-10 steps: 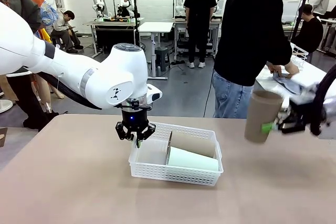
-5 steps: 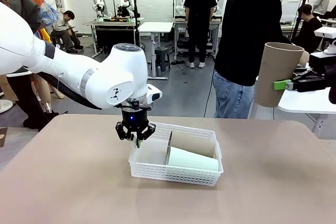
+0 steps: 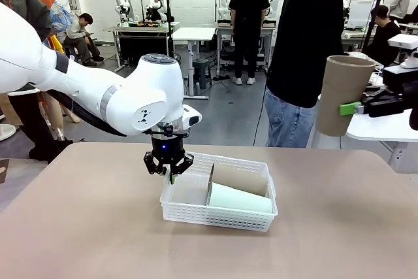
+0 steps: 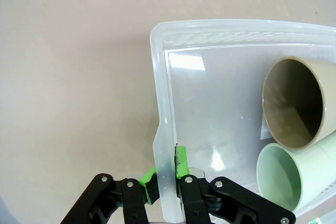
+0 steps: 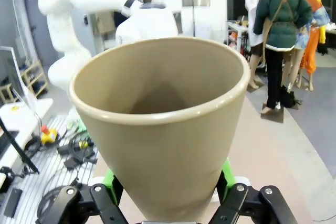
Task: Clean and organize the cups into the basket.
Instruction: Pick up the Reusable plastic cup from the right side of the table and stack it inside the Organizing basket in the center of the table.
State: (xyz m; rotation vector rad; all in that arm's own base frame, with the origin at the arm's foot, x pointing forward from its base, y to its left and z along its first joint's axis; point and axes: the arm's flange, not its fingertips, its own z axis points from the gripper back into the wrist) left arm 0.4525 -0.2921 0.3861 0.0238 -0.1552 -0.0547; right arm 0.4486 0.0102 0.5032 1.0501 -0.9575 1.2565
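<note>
Basket (image 3: 215, 217) flat on the counter (image 3: 85, 227), roughly mid-counter. Inside, filling its right half, two cups on their sides, side by side: mint cup (image 3: 240, 198) nearer the robot, tan cup (image 3: 240, 178) behind it, both mouths toward the basket's bare left half. Left claw (image 3: 171, 173) pointing straight down at the basket's left end wall, pinching that wall, one green pad (image 4: 181, 161) inside, the other outside. Right claw (image 3: 353, 107) up in the air beyond the counter's far right corner, clamped around a second tan cup (image 3: 343, 95) on the lower part of its body. Mouth of that cup upward, body leaning slightly. Person (image 3: 307, 37) in a black top standing past the counter's far edge.
</note>
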